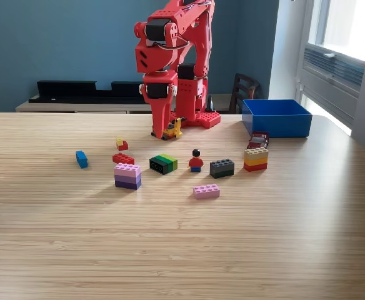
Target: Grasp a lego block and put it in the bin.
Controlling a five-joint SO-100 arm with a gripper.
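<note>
The gripper (170,132), lowered to the table (182,250) over a small yellow piece (174,129) with jaws part open, hangs from a folded, downward-pointing arm (170,56), while light, rigid, likely slick lego blocks (164,164), best pinched across flat sides, lie near the bin (276,117).

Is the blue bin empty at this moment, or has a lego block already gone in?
Cannot tell. The bin stands upright on the table's far right in the exterior view, but the camera sits too low to see inside; only its outer walls and rim show.
</note>
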